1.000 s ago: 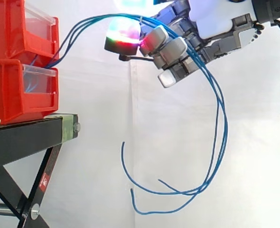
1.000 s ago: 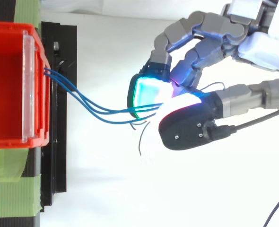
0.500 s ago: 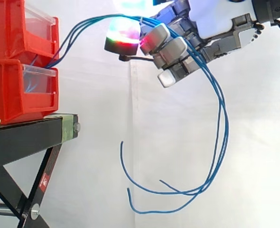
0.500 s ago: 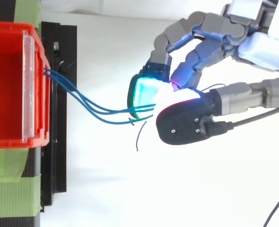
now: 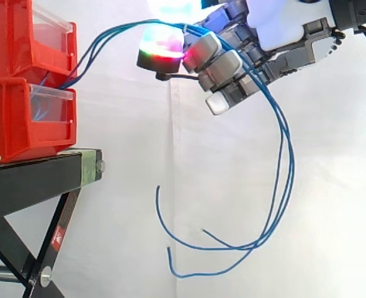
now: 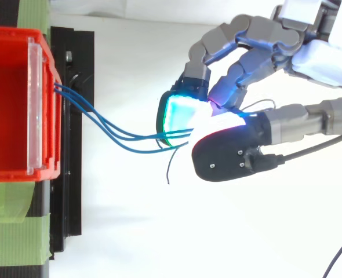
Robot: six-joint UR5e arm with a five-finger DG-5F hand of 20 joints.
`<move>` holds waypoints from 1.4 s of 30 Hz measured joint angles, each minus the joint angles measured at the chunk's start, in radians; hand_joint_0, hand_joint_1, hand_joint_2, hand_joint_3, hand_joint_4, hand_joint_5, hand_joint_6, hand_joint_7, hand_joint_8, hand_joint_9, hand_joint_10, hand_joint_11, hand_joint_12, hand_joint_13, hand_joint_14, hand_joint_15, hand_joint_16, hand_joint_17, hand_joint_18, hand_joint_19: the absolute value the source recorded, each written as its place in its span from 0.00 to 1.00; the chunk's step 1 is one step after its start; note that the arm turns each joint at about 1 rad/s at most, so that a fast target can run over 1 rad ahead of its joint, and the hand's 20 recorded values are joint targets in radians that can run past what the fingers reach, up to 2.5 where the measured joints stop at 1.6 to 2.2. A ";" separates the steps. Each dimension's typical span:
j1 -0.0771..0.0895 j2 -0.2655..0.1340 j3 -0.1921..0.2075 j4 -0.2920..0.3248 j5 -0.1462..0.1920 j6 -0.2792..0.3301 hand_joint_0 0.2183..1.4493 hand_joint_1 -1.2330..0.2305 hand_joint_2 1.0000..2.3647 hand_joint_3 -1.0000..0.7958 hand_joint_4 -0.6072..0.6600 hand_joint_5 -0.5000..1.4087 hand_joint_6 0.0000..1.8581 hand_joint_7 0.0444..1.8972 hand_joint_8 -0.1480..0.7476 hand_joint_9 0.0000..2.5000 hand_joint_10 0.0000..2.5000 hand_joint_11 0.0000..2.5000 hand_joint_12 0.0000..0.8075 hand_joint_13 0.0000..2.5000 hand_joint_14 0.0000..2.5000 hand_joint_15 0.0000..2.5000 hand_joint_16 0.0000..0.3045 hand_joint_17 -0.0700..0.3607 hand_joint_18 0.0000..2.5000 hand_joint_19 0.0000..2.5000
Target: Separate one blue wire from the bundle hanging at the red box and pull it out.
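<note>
White curtain backs the red bins [image 5: 22,118]; the hand [image 5: 227,67] stays curled around the blue wires [image 6: 127,139], their loose tails swinging slightly, with none separated yet.

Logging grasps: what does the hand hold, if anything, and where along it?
The hand grips the blue wires mid-length, at the top of their arc between the red box and their dangling ends. How many it pinches is unclear.
</note>
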 measured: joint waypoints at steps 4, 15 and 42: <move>0.000 0.000 0.000 -0.001 0.000 -0.001 0.32 0.20 0.01 0.45 0.61 0.14 0.50 0.46 0.50 0.32 0.14 0.65 0.49 0.27 0.26 0.63 0.17 0.44 0.28 0.29; 0.000 0.000 0.000 -0.007 0.000 0.001 0.32 0.17 0.01 0.35 0.62 0.14 0.50 0.45 0.51 0.29 0.17 0.62 0.49 0.24 0.30 0.60 0.18 0.44 0.27 0.28; 0.001 0.000 0.000 -0.008 0.000 0.001 0.33 0.31 0.01 0.36 0.57 0.16 0.49 0.45 0.50 0.35 0.15 0.60 0.47 0.28 0.31 0.59 0.16 0.41 0.29 0.30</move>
